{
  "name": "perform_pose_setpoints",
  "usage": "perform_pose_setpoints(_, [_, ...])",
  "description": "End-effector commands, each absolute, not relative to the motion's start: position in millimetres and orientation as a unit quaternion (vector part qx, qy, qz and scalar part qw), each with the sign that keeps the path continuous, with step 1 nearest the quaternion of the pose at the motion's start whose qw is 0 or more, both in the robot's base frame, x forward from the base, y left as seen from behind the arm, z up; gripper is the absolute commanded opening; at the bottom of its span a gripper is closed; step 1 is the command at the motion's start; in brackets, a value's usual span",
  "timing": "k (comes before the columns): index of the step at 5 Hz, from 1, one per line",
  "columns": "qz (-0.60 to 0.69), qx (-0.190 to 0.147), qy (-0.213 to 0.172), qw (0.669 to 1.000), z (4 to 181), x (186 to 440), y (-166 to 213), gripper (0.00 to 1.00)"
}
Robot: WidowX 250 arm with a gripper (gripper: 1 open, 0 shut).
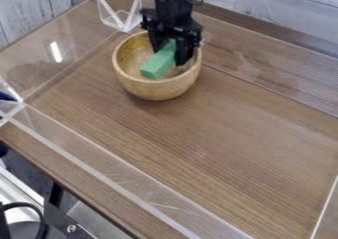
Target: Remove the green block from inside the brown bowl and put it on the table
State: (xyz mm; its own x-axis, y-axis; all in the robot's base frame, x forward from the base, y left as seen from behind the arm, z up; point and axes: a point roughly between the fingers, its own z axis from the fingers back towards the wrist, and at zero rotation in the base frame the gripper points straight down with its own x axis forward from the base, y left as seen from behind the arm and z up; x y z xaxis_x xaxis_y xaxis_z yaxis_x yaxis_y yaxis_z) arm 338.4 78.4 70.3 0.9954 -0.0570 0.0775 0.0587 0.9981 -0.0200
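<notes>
The brown bowl (156, 82) sits on the table (199, 144) toward the back, left of centre. The green block (161, 62) hangs tilted above the bowl's inside, its lower end still within the rim. My black gripper (173, 51) points down over the bowl and is shut on the block's upper end. The fingertips are partly hidden by the block and the gripper body.
Low clear acrylic walls (79, 149) edge the tabletop. A small clear plastic stand (117, 14) stands behind the bowl at the back left. Bare wood-grain surface stretches in front of and to the right of the bowl.
</notes>
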Motion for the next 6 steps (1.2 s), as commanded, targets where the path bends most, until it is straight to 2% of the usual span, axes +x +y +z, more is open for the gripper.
perform_pose_setpoints(1, [-0.041, -0.01, -0.099, 0.994, 111.5, 345.7, 81.2, 0.0])
perform_pose_setpoints(2, [-0.048, -0.019, -0.121, 0.991, 126.2, 346.1, 83.4, 0.0])
perform_pose_setpoints(4, [-0.108, -0.033, -0.104, 0.988, 135.7, 336.8, 39.3, 0.0])
perform_pose_setpoints(6, [-0.14, -0.016, -0.07, 0.988, 127.8, 366.7, -17.8, 0.0])
